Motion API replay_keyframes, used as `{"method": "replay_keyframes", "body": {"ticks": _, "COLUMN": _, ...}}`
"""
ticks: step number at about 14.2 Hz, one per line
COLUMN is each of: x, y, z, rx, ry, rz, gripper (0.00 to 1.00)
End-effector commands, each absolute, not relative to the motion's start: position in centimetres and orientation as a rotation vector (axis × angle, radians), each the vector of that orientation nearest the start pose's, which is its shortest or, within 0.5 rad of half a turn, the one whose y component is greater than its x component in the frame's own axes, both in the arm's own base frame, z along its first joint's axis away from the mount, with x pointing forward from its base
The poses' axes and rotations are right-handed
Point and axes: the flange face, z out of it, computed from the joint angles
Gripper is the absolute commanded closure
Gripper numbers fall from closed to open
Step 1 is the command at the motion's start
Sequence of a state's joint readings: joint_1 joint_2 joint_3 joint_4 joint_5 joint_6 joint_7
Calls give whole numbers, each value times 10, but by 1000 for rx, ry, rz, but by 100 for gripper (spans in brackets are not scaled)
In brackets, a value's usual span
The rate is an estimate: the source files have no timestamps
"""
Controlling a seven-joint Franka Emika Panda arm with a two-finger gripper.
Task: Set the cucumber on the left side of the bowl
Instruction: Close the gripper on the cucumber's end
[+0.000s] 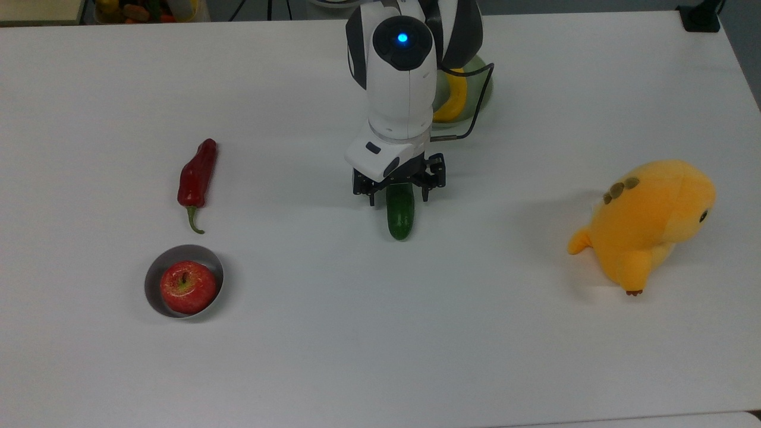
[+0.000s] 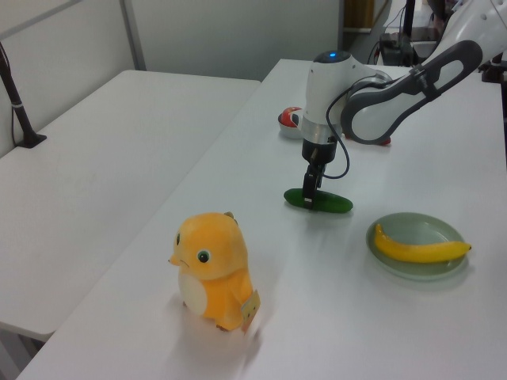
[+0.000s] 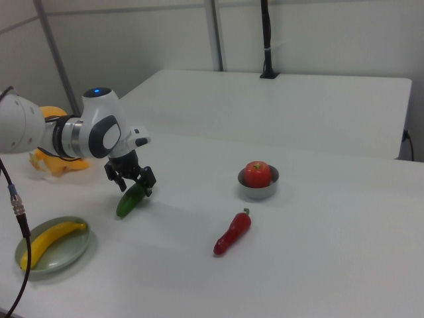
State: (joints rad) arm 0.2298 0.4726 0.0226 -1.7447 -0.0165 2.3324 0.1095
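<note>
- Cucumber (image 1: 400, 218) lies flat on the white table (image 1: 380, 345), a little above the middle of the top view, lengthwise up and down the frame; only its lower half shows below the arm there.
- The gripper (image 1: 399, 192) is down over the cucumber's upper half, one finger on each side, jaws spread across its narrow width. That looks like the reason for the wrist's turn: a long thin thing is easiest pinched across the short way.
- The fingers look spread a bit wider than the cucumber, not yet pressing it; I judge the grasp is about to close.
- In the left view the fingertips reach down to the cucumber (image 2: 318, 200) near one end, at table level.
- The bowl (image 1: 184, 281) sits at the lower left of the top view with a red apple (image 1: 188, 286) in it, well apart from the cucumber; the red chili pepper (image 1: 196, 178) lies above it.
- The bare table on the top view's left of the bowl seems the likely target, though the task's left may run the other way.
- A banana (image 2: 420, 247) rests in the pale green dish (image 2: 444, 226), and an orange plush toy (image 1: 648, 223) sits far right; neither is in the path.
</note>
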Motion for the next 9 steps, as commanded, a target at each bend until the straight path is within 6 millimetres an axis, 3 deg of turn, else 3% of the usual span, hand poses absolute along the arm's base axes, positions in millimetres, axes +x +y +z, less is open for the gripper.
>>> {"method": "replay_keyframes", "body": {"ticks": 1, "x": 648, "y": 177, "z": 313, "rx": -3121, "ry": -243, "rz": -196, "gripper": 31}}
{"method": "replay_keyframes", "body": {"ticks": 6, "x": 648, "y": 176, "z": 318, "rx": -3121, "ry": -241, "rz": -200, "gripper": 82}}
{"method": "replay_keyframes", "body": {"ticks": 9, "x": 650, "y": 171, "z": 331, "rx": -3117, "ry": -236, "rz": -226, "gripper": 83}}
